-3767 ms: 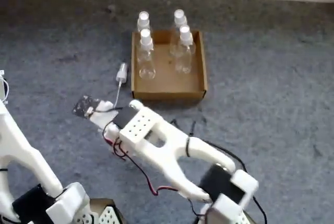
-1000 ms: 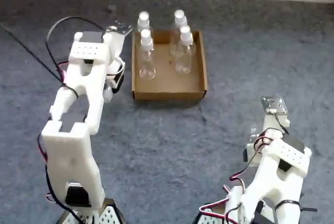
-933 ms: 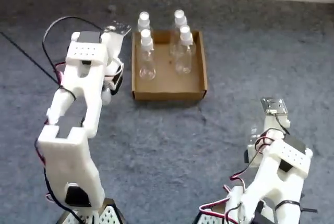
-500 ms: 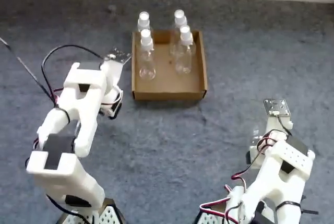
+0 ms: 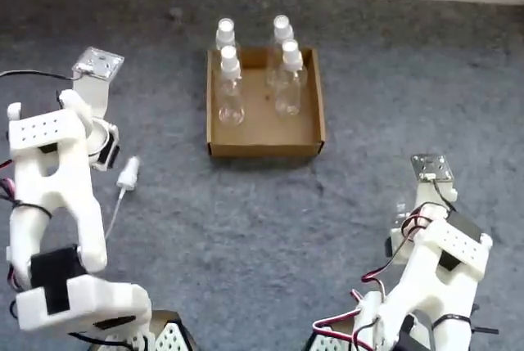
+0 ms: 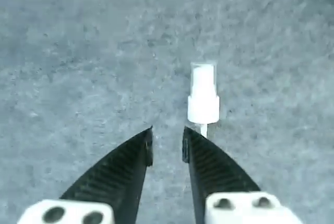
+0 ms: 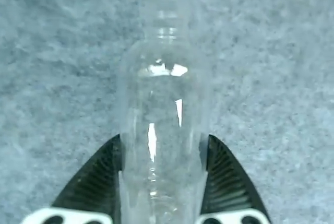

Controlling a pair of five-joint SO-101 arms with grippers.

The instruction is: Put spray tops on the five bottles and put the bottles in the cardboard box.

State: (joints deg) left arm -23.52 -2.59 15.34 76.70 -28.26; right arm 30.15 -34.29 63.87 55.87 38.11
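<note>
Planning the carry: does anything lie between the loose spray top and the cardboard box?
Nothing does: in the high view the stretch from the spray top to the cardboard box is bare grey carpet.

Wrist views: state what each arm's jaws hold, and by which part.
Right jaws clamp the uncapped bottle around its body. Left jaws hold nothing; the spray top lies loose beyond them.
</note>
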